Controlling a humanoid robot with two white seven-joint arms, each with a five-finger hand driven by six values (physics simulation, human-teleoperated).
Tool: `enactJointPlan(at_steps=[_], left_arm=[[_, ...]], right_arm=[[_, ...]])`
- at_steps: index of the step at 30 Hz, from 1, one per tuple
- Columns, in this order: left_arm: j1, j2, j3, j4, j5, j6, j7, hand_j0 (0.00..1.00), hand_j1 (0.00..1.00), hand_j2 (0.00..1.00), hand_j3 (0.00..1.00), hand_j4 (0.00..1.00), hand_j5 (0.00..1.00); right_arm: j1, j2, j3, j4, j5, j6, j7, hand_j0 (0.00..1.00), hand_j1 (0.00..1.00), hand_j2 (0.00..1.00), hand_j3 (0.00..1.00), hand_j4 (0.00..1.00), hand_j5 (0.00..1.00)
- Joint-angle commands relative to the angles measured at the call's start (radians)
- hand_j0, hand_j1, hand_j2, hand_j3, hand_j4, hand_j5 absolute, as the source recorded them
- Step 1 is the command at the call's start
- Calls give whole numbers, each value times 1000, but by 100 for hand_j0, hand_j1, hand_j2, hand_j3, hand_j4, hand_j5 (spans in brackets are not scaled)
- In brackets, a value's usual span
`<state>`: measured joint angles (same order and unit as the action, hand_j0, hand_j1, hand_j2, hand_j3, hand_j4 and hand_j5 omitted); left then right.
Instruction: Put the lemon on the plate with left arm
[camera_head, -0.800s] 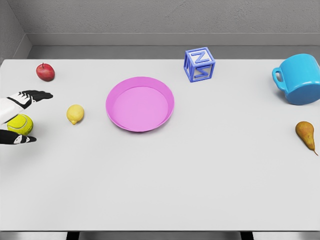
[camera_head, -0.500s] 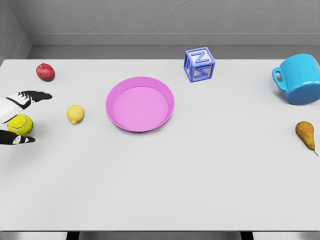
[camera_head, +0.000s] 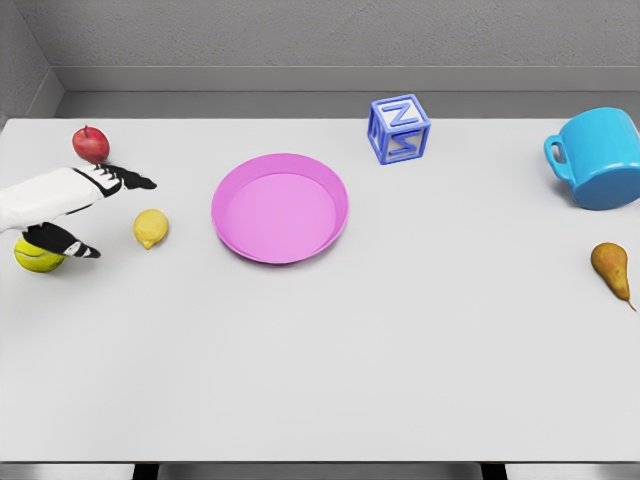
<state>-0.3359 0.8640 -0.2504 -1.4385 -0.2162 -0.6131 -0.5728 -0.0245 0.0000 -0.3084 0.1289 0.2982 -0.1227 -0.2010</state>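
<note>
While the pink plate (camera_head: 280, 208) sits left of the worktop's (camera_head: 400, 350) middle, its bowl holds nothing. A blue mug (camera_head: 597, 158) stands at the right edge toward the far corner, handle pointing left; I cannot see into it from here.

My left hand (camera_head: 95, 205) reaches in from the left edge, fingers spread and relaxed, gripping nothing. The upper black fingertips (camera_head: 135, 181) point toward the plate, and the lower one (camera_head: 80, 250) angles down to the right. Between them the hand gapes toward the lemon (camera_head: 150, 228), which lies on the worktop just right of my fingertips, apart from them, and near the plate's left rim without touching it. I cannot tell whether my hand touches the tennis ball (camera_head: 36, 257); the ball peeks out from under my palm near the left edge. A red apple (camera_head: 90, 144) rests just beyond my hand, toward the far left corner.

Near the far edge, right of the plate, stands a blue letter block (camera_head: 399, 128). A brown pear (camera_head: 610, 268) lies by the right edge, nearer to me than the mug, its stem pointing toward the near right corner.
</note>
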Motion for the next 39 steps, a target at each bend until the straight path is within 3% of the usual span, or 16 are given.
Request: enactJointPlan(at_steps=[1, 3, 6, 11, 15, 17, 22, 25, 29, 36, 39], left_arm=[[0, 21, -63, 13, -3, 2, 1, 100, 100, 100, 100, 100, 100], [-23, 41, -72, 62, -2, 2, 4, 100, 100, 100, 100, 100, 100], [-87, 33, -142, 78, 0, 2, 7, 100, 100, 100, 100, 100, 100], [-98, 41, -151, 90, 0, 2, 4, 100, 100, 100, 100, 100, 100], [-170, 18, -236, 90, -77, 2, 2, 100, 100, 100, 100, 100, 100], [-209, -32, -283, 90, -103, 2, 2, 100, 100, 100, 100, 100, 100], [-221, -86, -283, 101, -172, 2, -1, 100, 100, 100, 100, 100, 100], [-239, -105, -282, 210, -175, 2, -1, 100, 100, 100, 100, 100, 100], [-255, -134, -283, 248, -200, 2, -1, 100, 100, 100, 100, 100, 100], [-261, -148, -283, 263, -215, 2, -2, 100, 100, 100, 100, 100, 100], [-261, -148, -285, 270, -218, 2, -2, 92, 92, 92, 92, 92, 92]], right_arm=[[0, 0, 0, 0, -1, 0, 0, 100, 100, 100, 100, 100, 100], [0, 0, 0, 0, -1, 0, 0, 100, 100, 100, 100, 100, 100], [0, 0, 0, 0, -1, 0, 0, 100, 100, 100, 100, 100, 100], [0, 0, 0, 0, -1, 0, 0, 100, 100, 100, 100, 100, 100], [0, 0, 0, 0, -1, 0, 0, 100, 100, 100, 100, 100, 100], [0, 0, 0, 0, -1, 0, 0, 100, 100, 100, 100, 100, 100], [0, 0, 0, 0, -1, 0, 0, 100, 100, 100, 100, 100, 100], [0, 0, 0, 0, -1, 0, 0, 100, 100, 100, 100, 100, 100], [0, 0, 0, 0, -1, 0, 0, 100, 100, 100, 100, 100, 100], [0, 0, 0, 0, -1, 0, 0, 100, 100, 100, 100, 100, 100], [0, 0, 0, 0, -1, 0, 0, 100, 100, 100, 100, 100, 100]])
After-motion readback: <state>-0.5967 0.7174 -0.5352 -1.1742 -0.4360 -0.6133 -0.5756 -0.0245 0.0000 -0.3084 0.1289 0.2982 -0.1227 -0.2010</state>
